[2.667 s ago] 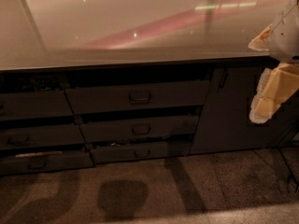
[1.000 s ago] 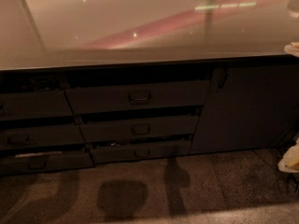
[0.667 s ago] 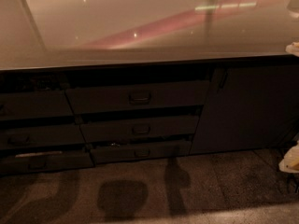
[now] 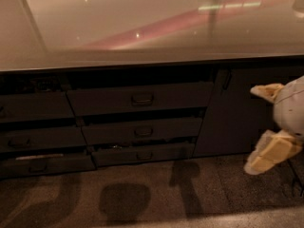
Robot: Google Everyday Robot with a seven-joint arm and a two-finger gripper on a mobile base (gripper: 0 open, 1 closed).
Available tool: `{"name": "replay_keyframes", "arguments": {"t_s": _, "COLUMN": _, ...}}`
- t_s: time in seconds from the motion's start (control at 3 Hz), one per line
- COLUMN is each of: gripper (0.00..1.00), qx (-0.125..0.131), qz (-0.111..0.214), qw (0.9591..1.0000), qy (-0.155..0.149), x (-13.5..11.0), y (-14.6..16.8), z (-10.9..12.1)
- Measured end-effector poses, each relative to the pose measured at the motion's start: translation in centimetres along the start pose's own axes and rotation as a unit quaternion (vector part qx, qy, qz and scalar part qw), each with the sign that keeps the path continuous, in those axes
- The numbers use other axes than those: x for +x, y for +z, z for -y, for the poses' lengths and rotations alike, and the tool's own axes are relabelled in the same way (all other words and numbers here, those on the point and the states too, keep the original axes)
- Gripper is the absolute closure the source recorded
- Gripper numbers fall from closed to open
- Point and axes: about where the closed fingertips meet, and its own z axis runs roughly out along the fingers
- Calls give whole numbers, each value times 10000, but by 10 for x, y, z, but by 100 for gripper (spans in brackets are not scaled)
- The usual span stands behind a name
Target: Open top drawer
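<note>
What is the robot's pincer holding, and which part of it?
Nothing. The pincer hangs open and empty at the right, in front of the cabinet door, apart from the top drawer.

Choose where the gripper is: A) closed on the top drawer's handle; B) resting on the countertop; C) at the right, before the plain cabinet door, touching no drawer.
C: the gripper hangs at the right edge before the cabinet door, jaws apart, well clear of the top drawer and its handle.

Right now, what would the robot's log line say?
claw: open, empty, beside cabinet door | top drawer: handle ungrasped | next: probably reach handle
</note>
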Motion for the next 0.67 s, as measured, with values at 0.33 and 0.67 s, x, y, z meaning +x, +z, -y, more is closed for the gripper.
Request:
{"name": "replay_keyframes", "arguments": {"t_s": 0.33, "gripper": 0, "qx": -400, "qz": 293, "qw": 9987, "qy": 114, "x": -1, "y": 48, "z": 3}}
{"name": "replay_keyframes", "arguments": {"t_s": 0.67, "gripper": 0, "qx": -399, "qz": 293, "qw": 9987, "qy": 112, "x": -1, "y": 48, "z": 3}}
